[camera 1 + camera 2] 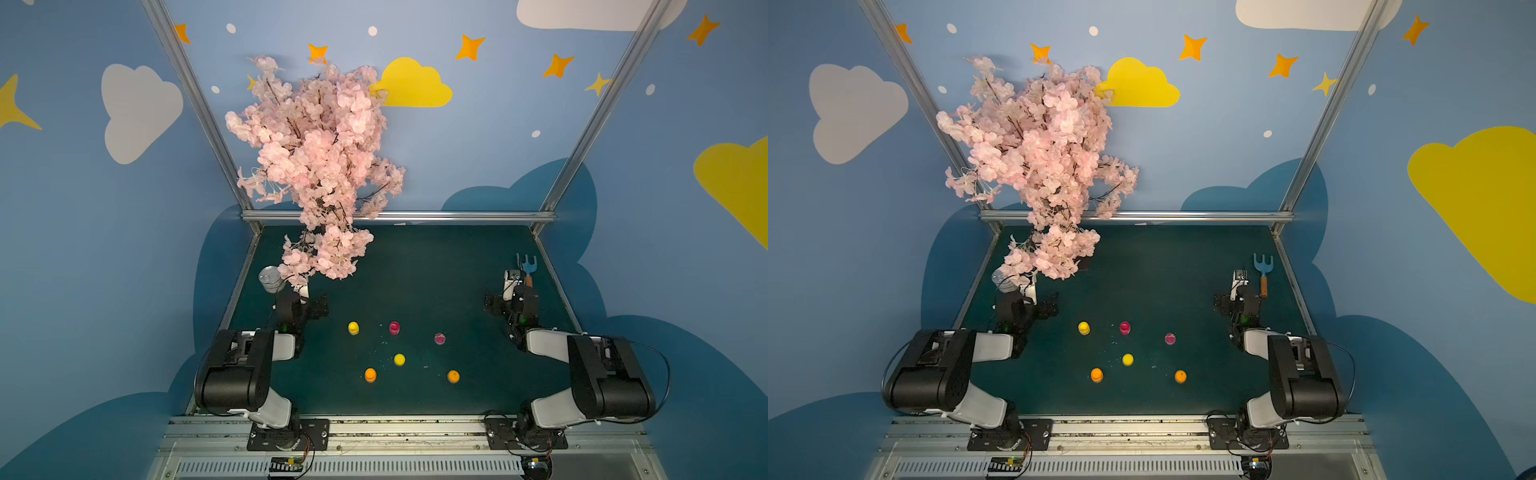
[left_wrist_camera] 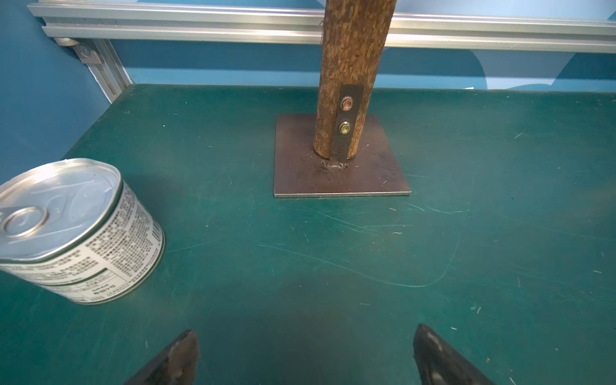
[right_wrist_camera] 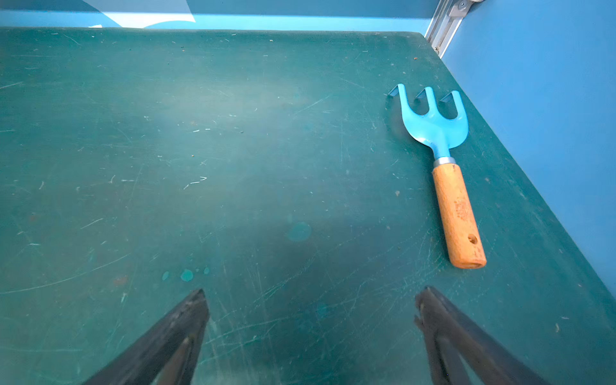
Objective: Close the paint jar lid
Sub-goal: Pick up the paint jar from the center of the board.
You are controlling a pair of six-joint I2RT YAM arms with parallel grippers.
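Left fingers: the left gripper (image 2: 305, 356) has its dark fingertips (image 2: 180, 356) spread wide apart over the bare, scratched green tabletop (image 2: 466, 250), with nothing between them.
Right fingers: the right gripper (image 3: 310, 320) is also spread wide and holds nothing.
Near left gripper: a silver pull-tab tin can with printed label (image 2: 76, 230) stands upright. Farther ahead, a rough brown tree trunk (image 2: 350, 66) is bolted to a square metal base plate (image 2: 300, 173).
Near right gripper: a blue three-pronged hand rake with wooden handle (image 3: 446, 173) lies flat by the table edge.
Task's thing: in both top views, six small round paint jars (image 1: 399, 359) (image 1: 1128, 359) in yellow, magenta and orange stand scattered between the arms, well apart from both grippers.
Lids: too small to tell.
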